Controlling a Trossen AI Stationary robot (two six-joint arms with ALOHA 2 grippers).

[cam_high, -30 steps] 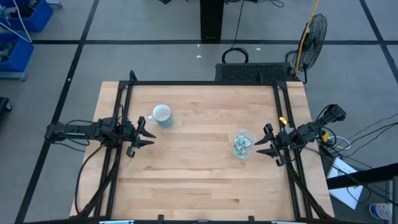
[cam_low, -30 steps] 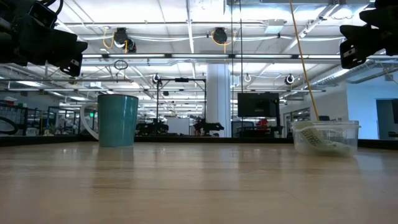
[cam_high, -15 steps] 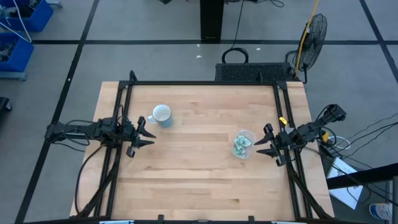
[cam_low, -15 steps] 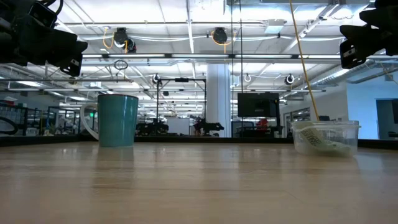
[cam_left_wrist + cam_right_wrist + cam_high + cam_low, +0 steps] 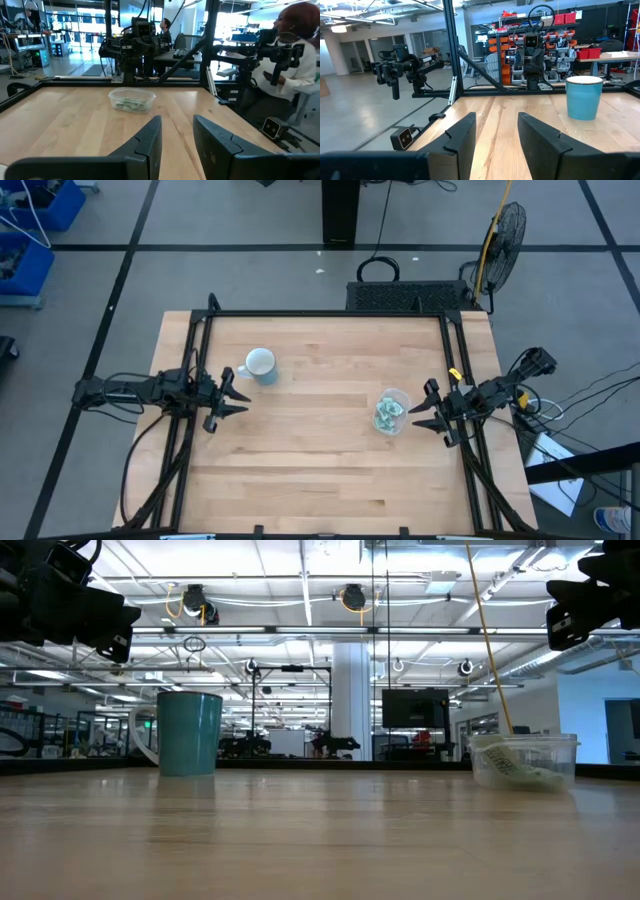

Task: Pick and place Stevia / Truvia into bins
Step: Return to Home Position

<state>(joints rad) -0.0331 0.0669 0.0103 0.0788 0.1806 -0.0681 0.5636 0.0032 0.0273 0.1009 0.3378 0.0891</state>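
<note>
The clear plastic tub point(image 5: 391, 411) stands on its base on the right half of the table, with pale green and white sweetener packets point(image 5: 387, 414) piled inside; it also shows in the low view point(image 5: 523, 761) and the left wrist view point(image 5: 132, 99). My left gripper point(image 5: 241, 397) hovers open at the table's left side, near the mug. My right gripper point(image 5: 416, 413) hovers open just right of the tub, above the table. Neither touches anything. No loose packets show on the table.
A mug, teal outside and white inside point(image 5: 260, 365), stands upright left of centre, far of my left gripper; it also shows in the low view point(image 5: 190, 732) and the right wrist view point(image 5: 584, 97). Black frame rails point(image 5: 330, 313) border the table. A person point(image 5: 290, 65) sits beyond the table.
</note>
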